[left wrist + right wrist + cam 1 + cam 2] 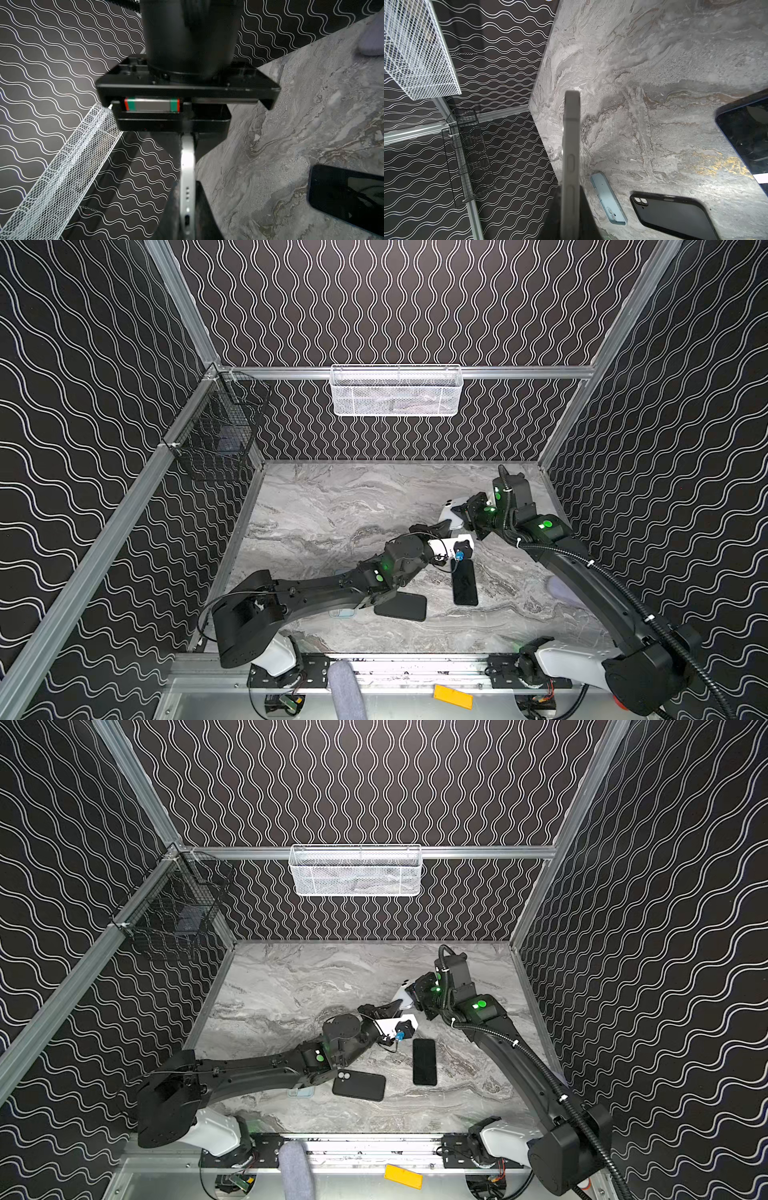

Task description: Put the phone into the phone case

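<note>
A white phone [449,512] hangs edge-up above the back right of the marble table [332,506]. My right gripper [463,512] is shut on one end of it [571,135]. My left gripper [441,526] is shut on the other end, its fingers flanking the edge with the charging port [187,220]. Near the front, a black phone case [401,606] lies on the table. A light-blue case [609,201] lies beside it, mostly hidden under my left arm in both top views.
A black phone [464,583] lies screen-up right of the black case. A pale lavender object [561,591] sits by the right wall. A white mesh basket [397,391] hangs on the back wall, a black wire basket [216,435] on the left.
</note>
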`<move>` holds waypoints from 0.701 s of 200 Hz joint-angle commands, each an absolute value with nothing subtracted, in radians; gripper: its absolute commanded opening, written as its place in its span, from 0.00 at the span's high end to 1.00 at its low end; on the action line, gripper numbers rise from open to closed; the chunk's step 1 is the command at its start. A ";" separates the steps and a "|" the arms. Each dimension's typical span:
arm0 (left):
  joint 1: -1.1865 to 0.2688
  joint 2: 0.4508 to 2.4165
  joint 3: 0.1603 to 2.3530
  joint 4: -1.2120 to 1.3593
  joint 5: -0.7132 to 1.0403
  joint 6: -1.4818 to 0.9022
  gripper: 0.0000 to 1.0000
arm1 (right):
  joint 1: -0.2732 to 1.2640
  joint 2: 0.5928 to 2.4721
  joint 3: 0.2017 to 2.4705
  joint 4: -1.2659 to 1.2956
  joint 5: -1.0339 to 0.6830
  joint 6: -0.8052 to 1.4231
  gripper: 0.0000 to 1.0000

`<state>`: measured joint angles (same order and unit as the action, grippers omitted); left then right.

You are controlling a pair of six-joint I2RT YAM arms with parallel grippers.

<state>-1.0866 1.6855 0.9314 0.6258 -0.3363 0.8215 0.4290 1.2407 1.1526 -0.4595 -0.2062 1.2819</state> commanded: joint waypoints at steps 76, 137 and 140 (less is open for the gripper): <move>-1.032 1.639 0.945 0.578 -0.278 0.642 1.00 | 0.431 1.224 1.164 -0.386 -0.169 1.248 0.68; -0.956 1.584 0.950 0.495 -0.211 0.487 1.00 | 0.414 1.195 1.177 -0.386 -0.115 1.199 0.34; -0.950 1.581 0.951 0.488 -0.206 0.472 1.00 | 0.411 1.190 1.177 -0.388 -0.107 1.195 0.33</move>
